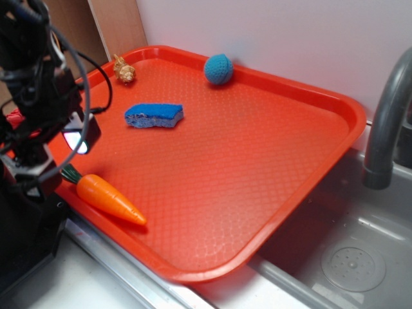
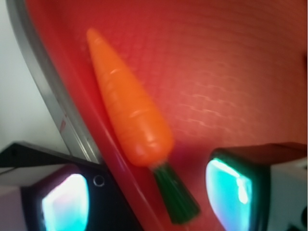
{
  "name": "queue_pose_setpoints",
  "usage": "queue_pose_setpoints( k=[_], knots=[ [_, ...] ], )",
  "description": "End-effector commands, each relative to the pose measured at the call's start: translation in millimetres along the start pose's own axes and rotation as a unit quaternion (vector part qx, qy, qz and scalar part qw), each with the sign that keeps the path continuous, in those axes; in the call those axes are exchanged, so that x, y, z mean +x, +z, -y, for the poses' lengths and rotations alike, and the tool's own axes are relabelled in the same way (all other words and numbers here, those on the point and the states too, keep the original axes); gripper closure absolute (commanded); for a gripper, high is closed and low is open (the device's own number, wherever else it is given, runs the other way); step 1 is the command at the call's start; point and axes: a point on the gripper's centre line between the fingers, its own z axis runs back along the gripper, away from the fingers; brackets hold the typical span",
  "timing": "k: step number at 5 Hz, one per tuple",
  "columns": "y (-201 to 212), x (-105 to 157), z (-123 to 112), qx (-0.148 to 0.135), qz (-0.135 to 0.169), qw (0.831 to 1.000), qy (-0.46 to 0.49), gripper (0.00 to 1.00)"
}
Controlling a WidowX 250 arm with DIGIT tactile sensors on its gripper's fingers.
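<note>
Carrot first: orange plastic with a dark green top, lying along the near left edge of the tray. My end effector hangs open over its green end, one finger on either side, gripping nothing. A small red mark on the metal strip beside the tray is too blurred to read.

The tray is orange-red with a fine waffle texture. A blue sponge lies towards its far left, a teal knitted ball sits at the far edge, and a small tan toy is in the far left corner. The tray's right side reaches over a grey sink with a dark faucet. A white wall stands behind, and the white counter shows at the near left.
</note>
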Motion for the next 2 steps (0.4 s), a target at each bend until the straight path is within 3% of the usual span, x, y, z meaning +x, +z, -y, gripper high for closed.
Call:
queue_pose_setpoints(
  k=[1,2],
  knots=[
    [-19,12,-11,0.007,-0.043,0.999,0.011,0.00],
    [-37,22,-31,-0.024,-0.066,0.996,0.055,0.00]
  ],
)
